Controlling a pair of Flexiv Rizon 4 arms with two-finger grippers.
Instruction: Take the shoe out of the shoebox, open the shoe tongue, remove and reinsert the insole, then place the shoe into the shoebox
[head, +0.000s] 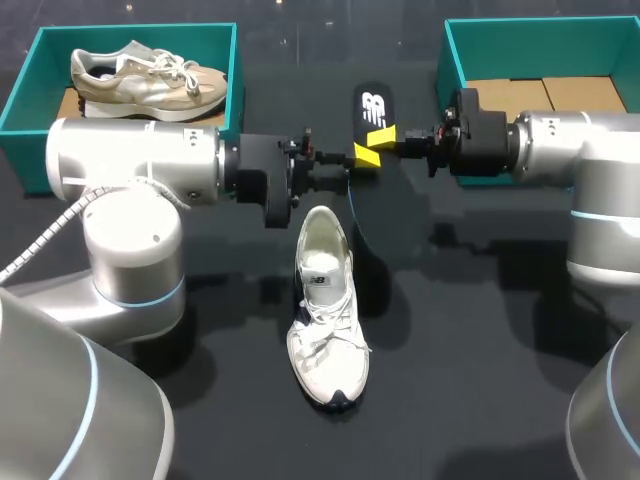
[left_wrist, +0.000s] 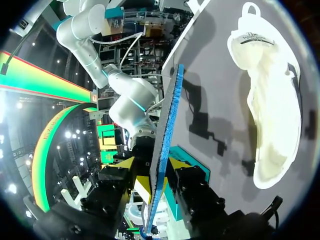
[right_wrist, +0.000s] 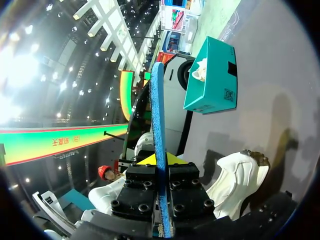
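Above the shoe (head: 325, 320), right tool (head: 380, 136) horizontally grips insole (head: 372, 103).

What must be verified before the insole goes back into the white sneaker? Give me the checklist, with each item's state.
1. Right gripper shut on the insole, holding it off the table: ok.
2. Left gripper hold on the insole: not yet; cannot tell whether it is closing.
3. White sneaker upright on the table, opening facing up: ok.
4. Tongue pulled back far enough: cannot tell.
5. Right teal shoebox empty for the sneaker: ok.
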